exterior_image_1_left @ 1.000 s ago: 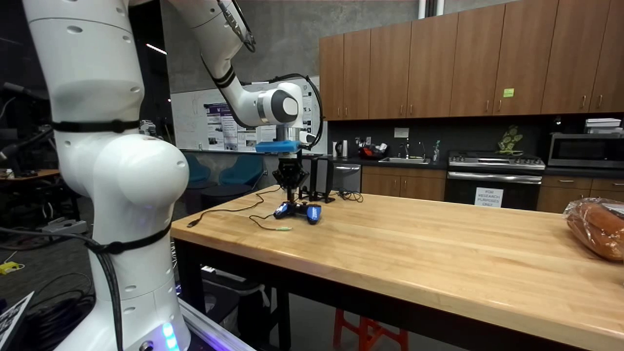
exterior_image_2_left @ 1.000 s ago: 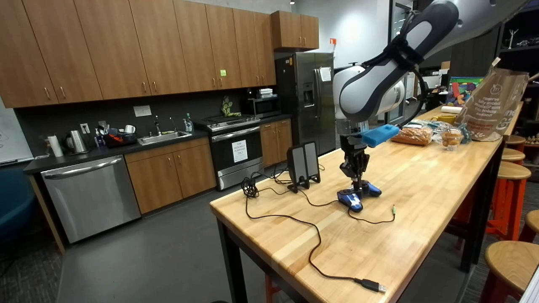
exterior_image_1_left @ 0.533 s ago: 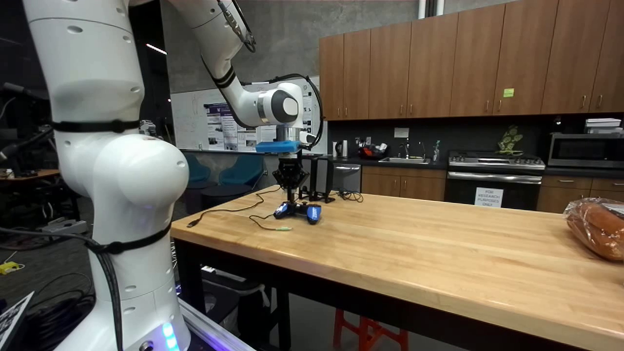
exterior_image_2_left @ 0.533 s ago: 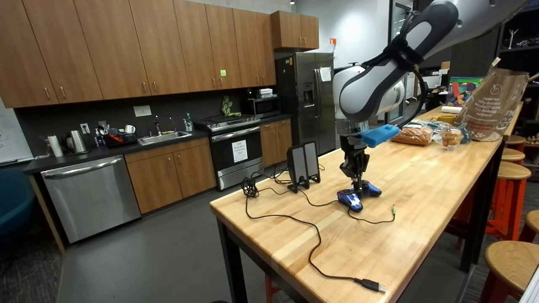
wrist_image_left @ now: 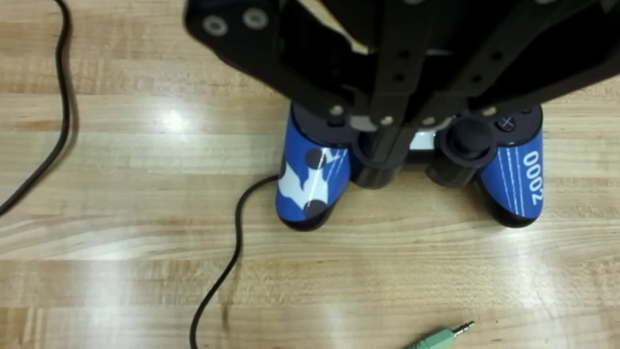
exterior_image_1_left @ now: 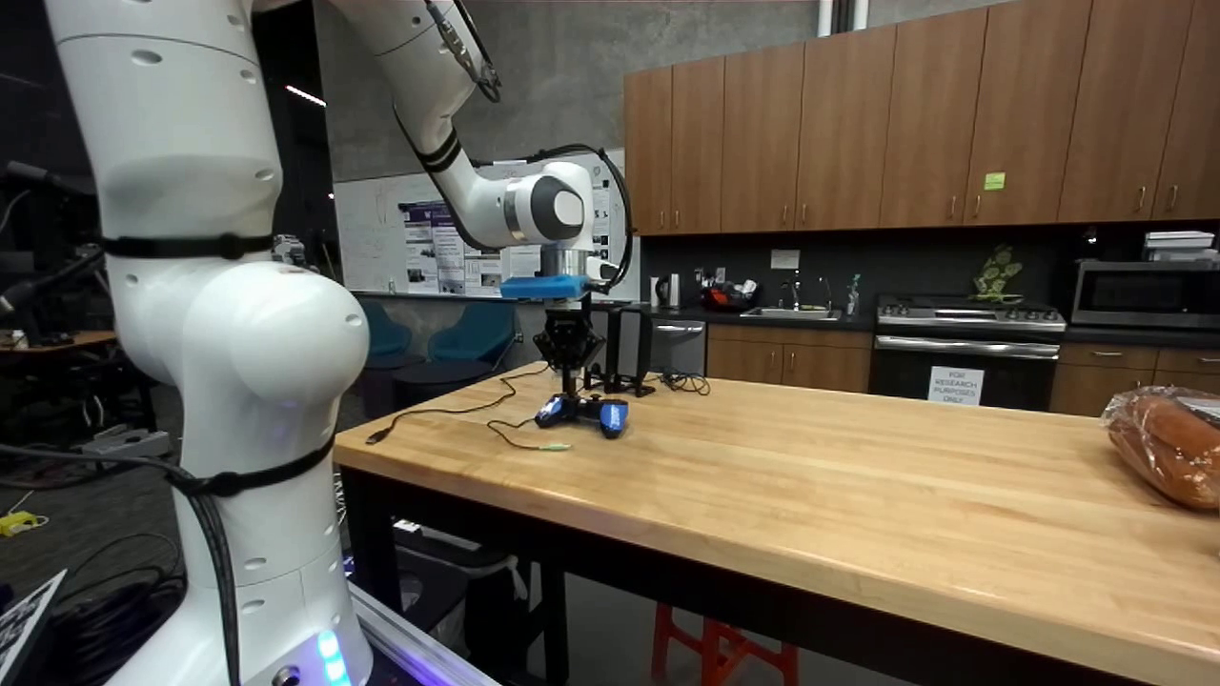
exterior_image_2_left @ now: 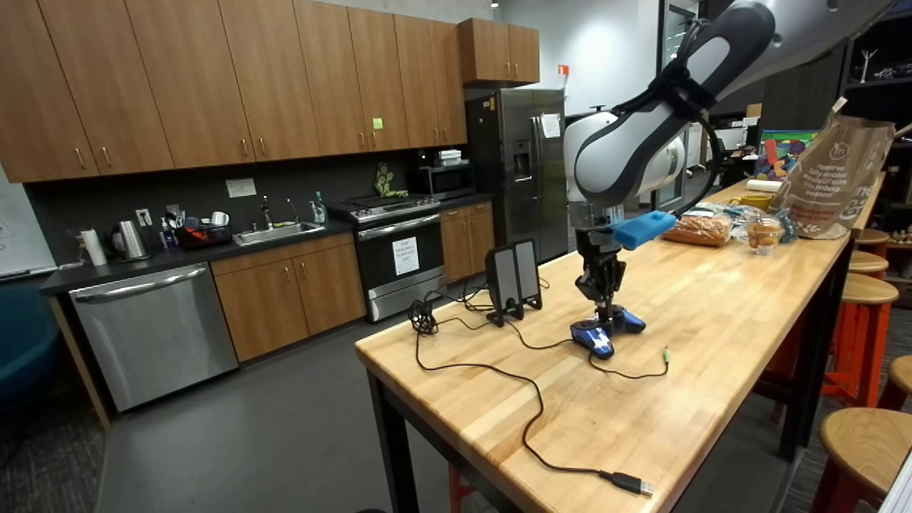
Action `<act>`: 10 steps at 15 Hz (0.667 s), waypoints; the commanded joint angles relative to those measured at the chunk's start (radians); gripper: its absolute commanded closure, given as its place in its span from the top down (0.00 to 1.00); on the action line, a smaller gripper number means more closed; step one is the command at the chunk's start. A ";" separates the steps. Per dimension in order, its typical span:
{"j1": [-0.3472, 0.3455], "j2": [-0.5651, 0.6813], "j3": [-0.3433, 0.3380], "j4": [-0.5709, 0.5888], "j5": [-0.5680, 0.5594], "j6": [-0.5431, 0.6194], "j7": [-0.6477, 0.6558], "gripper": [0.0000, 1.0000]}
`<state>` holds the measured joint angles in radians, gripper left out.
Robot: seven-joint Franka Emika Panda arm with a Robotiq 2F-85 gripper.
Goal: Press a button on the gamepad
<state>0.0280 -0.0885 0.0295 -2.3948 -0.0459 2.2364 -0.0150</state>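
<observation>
The gamepad is black with blue handles (exterior_image_1_left: 613, 417) and lies flat on the wooden table, seen in both exterior views. In an exterior view its blue and white handle (exterior_image_2_left: 593, 338) faces the camera. My gripper (exterior_image_1_left: 569, 385) points straight down over the middle of the gamepad. In the wrist view the gripper (wrist_image_left: 390, 145) has its fingers together, with the tips at the gamepad's left thumbstick, apparently touching. Nothing is held between them. The right thumbstick and the X button show; the upper part of the gamepad (wrist_image_left: 516, 177) is hidden behind the gripper.
Two upright black and grey speakers (exterior_image_2_left: 514, 278) stand close to the gamepad. Their black cables run over the table, with a green audio plug (wrist_image_left: 438, 339) and a USB plug (exterior_image_2_left: 628, 482). Bagged bread (exterior_image_1_left: 1168, 446) and a paper bag (exterior_image_2_left: 830, 174) stand farther along the table.
</observation>
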 commanded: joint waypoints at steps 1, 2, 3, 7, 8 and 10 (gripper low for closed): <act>-0.006 0.018 -0.006 -0.004 -0.015 0.011 -0.013 0.00; -0.005 0.012 -0.005 -0.002 -0.012 0.012 -0.016 0.00; -0.003 0.002 -0.005 0.001 -0.001 0.011 -0.024 0.00; 0.002 -0.039 -0.004 0.008 0.016 0.022 -0.053 0.00; 0.002 -0.046 -0.004 0.010 0.016 0.025 -0.056 0.00; 0.002 -0.056 -0.004 0.015 0.011 0.025 -0.061 0.00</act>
<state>0.0292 -0.1080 0.0295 -2.3763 -0.0413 2.2561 -0.0482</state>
